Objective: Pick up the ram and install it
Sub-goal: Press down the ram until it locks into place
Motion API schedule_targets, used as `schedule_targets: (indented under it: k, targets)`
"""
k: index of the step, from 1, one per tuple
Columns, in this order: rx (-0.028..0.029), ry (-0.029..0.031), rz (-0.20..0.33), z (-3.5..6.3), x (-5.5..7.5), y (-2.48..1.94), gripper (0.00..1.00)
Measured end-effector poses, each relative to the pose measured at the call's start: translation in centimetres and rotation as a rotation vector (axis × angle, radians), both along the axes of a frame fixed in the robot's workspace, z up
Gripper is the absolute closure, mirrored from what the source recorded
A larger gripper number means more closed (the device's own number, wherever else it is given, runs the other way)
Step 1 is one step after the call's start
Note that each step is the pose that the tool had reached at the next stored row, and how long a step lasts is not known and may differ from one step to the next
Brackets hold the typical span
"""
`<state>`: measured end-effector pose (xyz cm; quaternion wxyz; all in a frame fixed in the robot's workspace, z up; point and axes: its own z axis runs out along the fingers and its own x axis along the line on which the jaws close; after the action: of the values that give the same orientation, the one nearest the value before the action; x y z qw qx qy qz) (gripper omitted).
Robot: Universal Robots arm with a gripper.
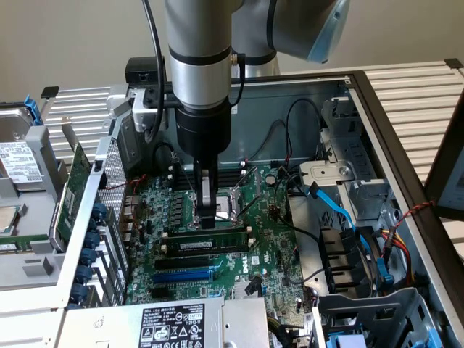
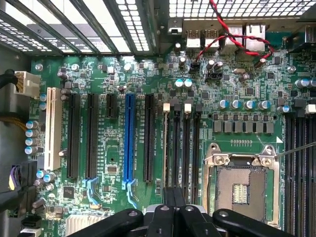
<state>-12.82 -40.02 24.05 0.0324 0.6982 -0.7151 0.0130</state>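
The gripper [image 1: 209, 215] is seen closed, fingers together, held just above the top edge of the ram [image 1: 206, 241]. The ram is stood on edge in a memory slot on the motherboard [image 1: 272, 254], beside the CPU socket [image 2: 240, 185].

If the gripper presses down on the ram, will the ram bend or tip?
The ram stands on its long edge in a black slot, a thin board, so it probably stays stiff under a straight press but could tip if pushed sideways. The shut gripper would meet its top edge near the middle, likely spreading the load.
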Motion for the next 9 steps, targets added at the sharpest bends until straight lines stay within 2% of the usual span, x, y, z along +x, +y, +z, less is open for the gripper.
schedule_targets:
  k: [4, 9]
  targets:
    - [-0.0058, 0.0001, 0.000, -0.05, -0.01, -0.11, 0.90]
    - [-0.0061, 0.0000, 0.000, -0.31, -0.01, -0.37, 0.90]
